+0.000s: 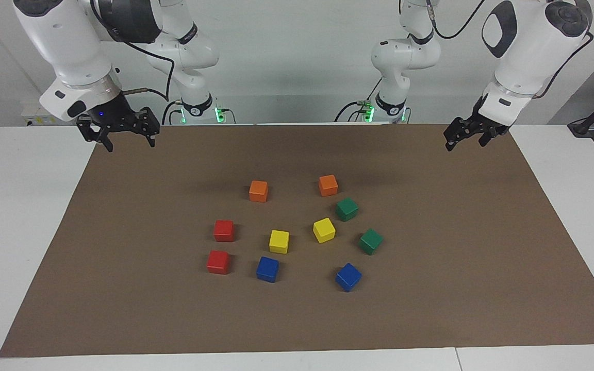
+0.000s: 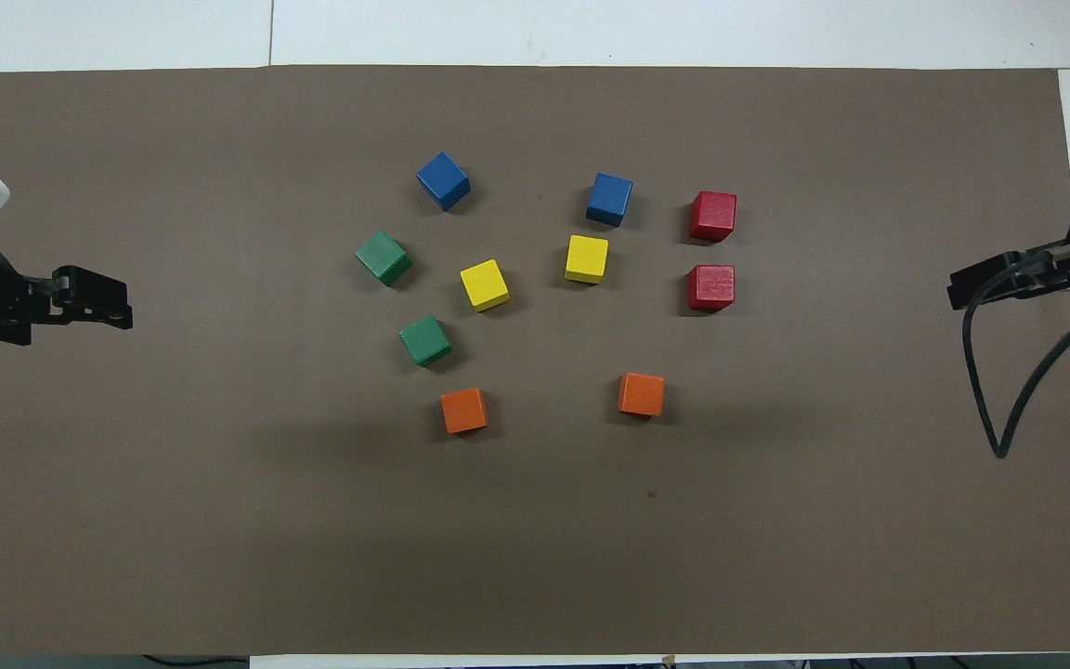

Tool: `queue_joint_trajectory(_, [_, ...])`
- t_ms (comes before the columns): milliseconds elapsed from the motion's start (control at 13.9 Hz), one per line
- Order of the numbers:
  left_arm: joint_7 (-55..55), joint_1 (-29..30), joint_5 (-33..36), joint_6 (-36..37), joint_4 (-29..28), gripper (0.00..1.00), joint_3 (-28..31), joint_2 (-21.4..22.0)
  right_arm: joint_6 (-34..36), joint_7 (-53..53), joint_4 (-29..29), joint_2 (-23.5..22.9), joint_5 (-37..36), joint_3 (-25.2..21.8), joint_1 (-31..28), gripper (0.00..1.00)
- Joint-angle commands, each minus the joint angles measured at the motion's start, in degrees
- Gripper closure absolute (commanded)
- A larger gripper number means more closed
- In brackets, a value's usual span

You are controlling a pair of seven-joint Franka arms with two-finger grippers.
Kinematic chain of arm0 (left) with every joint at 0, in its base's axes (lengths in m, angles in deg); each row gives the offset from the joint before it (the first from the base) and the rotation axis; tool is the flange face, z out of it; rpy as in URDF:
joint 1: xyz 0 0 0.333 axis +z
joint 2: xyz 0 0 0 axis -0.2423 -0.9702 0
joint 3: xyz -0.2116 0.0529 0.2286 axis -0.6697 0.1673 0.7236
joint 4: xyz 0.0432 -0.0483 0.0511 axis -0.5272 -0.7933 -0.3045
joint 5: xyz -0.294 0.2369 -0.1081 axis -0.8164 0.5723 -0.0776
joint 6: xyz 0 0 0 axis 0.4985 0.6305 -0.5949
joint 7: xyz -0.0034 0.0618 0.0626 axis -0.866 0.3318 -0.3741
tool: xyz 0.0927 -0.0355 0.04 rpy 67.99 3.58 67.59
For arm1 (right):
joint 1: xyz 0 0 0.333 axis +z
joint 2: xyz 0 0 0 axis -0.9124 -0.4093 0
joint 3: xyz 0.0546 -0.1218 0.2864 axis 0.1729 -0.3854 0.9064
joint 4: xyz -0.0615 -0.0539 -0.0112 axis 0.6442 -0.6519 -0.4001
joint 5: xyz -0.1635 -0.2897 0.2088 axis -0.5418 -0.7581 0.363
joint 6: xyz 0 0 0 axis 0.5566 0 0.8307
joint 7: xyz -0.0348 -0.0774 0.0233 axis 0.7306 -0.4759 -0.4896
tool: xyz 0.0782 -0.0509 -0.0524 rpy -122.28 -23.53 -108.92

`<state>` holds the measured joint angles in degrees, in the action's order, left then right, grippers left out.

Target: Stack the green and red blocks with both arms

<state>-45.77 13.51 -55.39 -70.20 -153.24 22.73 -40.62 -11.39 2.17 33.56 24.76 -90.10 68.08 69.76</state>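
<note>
**Start state: nothing stacked, both arms parked at the mat ends**

- Right gripper (image 1: 127,138): upper left of the facing view, up in the air over the mat (image 1: 431,309) corner. Fingers spread wide, empty. In the overhead view it sits at the right edge, mid-height (image 2: 999,279).
- Left gripper (image 1: 469,135): upper right of the facing view, over the other mat corner, carrying nothing. How far the fingers are spread: wide open. Overhead: left edge, mid-height (image 2: 94,299).
- Red blocks: both left of centre in the facing view, one (image 1: 224,230) just above the other (image 1: 218,262), close but not touching. That is the right arm's end of the cluster.
- Green blocks: right of centre, the upper one (image 1: 347,209) just below an orange cube (image 1: 328,185), the lower one (image 1: 370,241) near the frame's middle height. Left arm's end. Both sit rotated relative to the mat edges.
- Distractors, all flat on the mat: second orange cube (image 1: 258,191), two yellow cubes (image 1: 279,241) (image 1: 324,230), two blue cubes (image 1: 267,269) (image 1: 348,276).

Step, as judged: pre-grasp, first pick not begun. Natural split: right arm takes red, left arm takes green.

Next move calls for:
- Descent onto one block per arm, fingers wider than the cube.
- Wrist yaw to match the rotated greens.
- Care at the upper green: orange and yellow cubes sit near, so finger clearance is tight. Reds have more room around them.
</note>
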Motion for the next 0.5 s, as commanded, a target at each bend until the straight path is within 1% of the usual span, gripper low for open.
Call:
queue_joint_trajectory(0, [-0.9,0.6,-0.8,0.2,1.6,0.00,-0.2,-0.9,-0.2,0.7,1.1,1.2,0.9,0.2,-0.5,0.00])
queue_joint_trajectory(144, [-0.5,0.5,-0.8,0.4,1.6,0.00,-0.2,-0.9,-0.2,0.9,1.1,1.2,1.0,0.2,-0.5,0.00])
queue_joint_trajectory(287, [3.8,-0.1,-0.9,0.1,0.9,0.00,-0.4,-0.4,-0.2,1.4,1.2,1.2,0.9,0.2,-0.2,0.00])
queue_joint_trajectory(359, [8.6,-1.5,-1.0,-1.8,0.4,0.00,0.5,0.6,-0.2,1.2,1.2,1.3,0.9,0.2,-0.2,0.00])
queue_joint_trajectory(431, [11.4,-2.0,-1.1,-4.9,-0.7,0.00,-0.1,0.2,-0.3,1.1,1.1,1.2,0.9,0.2,-0.1,0.00])
